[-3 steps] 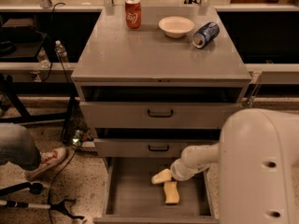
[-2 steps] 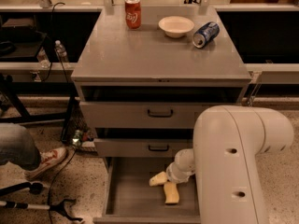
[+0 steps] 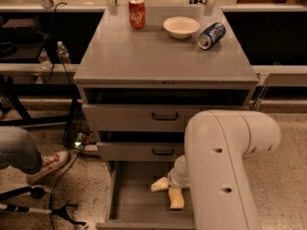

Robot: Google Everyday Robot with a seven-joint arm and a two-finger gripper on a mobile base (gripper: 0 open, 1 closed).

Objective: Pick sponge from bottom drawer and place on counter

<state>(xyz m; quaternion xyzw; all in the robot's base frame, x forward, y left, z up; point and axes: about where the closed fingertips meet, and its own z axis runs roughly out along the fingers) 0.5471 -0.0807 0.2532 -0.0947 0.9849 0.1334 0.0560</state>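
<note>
Claw (image 3: 164, 196): low in the drawer (image 3: 136, 202) — fingers spread apart
Sponge: can't spot it — arm (image 3: 225, 171) hides the drawer's right side

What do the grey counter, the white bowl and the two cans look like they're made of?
The counter looks like smooth grey laminate or painted metal, going by its faint sheen. The bowl seems glazed ceramic or plastic: white, glossy. The red can and the blue can look like thin printed metal. The gripper is down in the bottom drawer.
</note>
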